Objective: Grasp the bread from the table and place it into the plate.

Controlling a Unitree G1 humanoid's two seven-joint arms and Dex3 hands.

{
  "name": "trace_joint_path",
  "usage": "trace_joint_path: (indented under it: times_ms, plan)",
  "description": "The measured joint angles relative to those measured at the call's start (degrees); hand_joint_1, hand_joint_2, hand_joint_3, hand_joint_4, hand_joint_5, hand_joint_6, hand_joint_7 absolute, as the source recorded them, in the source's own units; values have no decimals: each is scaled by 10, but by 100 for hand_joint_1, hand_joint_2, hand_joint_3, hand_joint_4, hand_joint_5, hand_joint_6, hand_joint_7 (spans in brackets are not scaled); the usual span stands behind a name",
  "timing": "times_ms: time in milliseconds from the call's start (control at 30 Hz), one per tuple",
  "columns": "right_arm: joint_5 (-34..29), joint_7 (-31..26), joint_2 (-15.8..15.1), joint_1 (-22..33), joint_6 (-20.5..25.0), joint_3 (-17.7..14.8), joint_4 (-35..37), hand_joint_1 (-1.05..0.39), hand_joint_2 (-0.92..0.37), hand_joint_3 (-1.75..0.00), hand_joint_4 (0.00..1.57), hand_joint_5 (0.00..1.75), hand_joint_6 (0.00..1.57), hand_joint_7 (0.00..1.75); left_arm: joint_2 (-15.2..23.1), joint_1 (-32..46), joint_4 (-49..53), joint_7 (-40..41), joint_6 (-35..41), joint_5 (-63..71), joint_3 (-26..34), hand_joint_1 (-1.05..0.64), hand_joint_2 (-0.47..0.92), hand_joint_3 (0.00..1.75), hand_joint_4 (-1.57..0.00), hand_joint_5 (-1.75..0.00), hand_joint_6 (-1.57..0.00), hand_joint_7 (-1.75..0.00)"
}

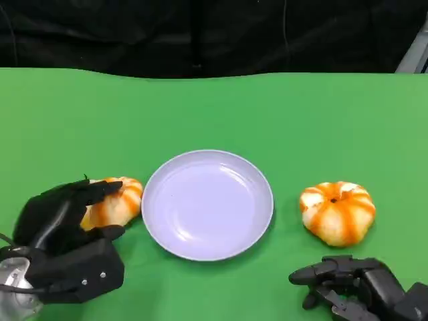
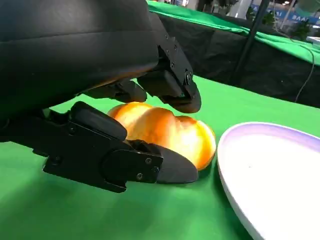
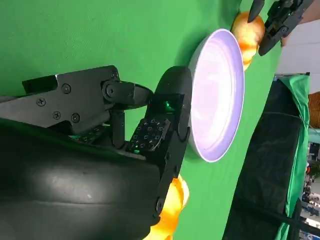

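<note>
A lavender plate [image 1: 207, 204] lies mid-table with nothing in it. Two orange-and-white pumpkin-shaped breads sit on the green cloth. The left bread [image 1: 117, 200] is just beside the plate's left rim, and the right bread [image 1: 336, 212] is off the plate's right side. My left hand [image 1: 63, 231] cups the left bread [image 2: 165, 131]. Its fingers [image 2: 172, 87] arch over the top and the thumb [image 2: 150, 167] lies low at the near side, with the bread still resting on the cloth. My right hand [image 1: 348, 284] lies near the front edge, short of the right bread [image 3: 172, 207], holding nothing.
The green table [image 1: 214, 114] ends at a black backdrop along its far edge. In the left wrist view the plate rim [image 2: 225, 165] sits close beside the bread. The right wrist view shows the plate [image 3: 220, 95] with the left bread [image 3: 248, 29] beyond it.
</note>
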Motion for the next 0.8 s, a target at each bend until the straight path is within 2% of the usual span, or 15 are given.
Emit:
trace_joint_path:
  times_ms: [500,800]
  plan:
    - [0,0,0,0,0,0,0,-5,-92,-39,80,113,112,28,-2,-5,9,-15,6,-8,-10,-73,92,25,-41,0,-61,0]
    - [-1,-1,6,0,0,0,0,-5,-92,-39,81,113,112,27,-11,-37,40,-47,37,-10,-15,-74,92,25,-41,0,-59,0]
